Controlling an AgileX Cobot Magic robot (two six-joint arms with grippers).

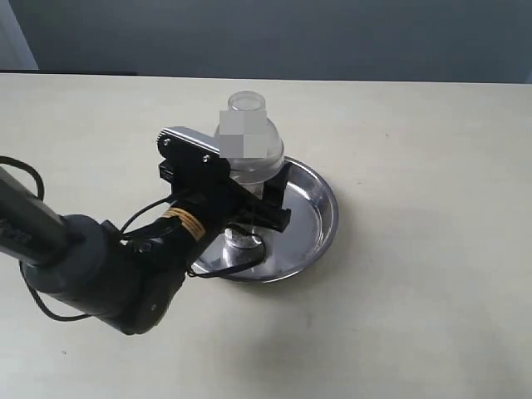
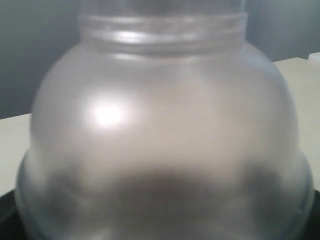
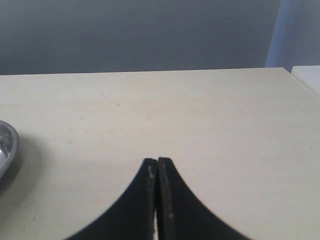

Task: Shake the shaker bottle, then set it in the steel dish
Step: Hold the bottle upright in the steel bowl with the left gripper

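The shaker bottle point(image 1: 249, 137) stands upright inside the steel dish point(image 1: 320, 218), its foot over the dish's flat bottom; whether the foot rests on it I cannot tell. My left gripper point(image 1: 256, 208) is shut on the shaker bottle's body below the dome, one black finger point(image 1: 280, 198) showing on the far side. The frosted dome of the shaker bottle point(image 2: 160, 125) fills the left wrist view, hiding the pellets and most of the fingers. My right gripper point(image 3: 157, 161) is shut on nothing, well above bare table, with the steel dish's rim point(image 3: 7, 145) at that view's edge. It is outside the exterior view.
The left arm point(image 1: 91, 266) reaches in from the lower left, its cables hanging over the dish's near rim. The pale table point(image 1: 416, 316) runs back to a grey wall.
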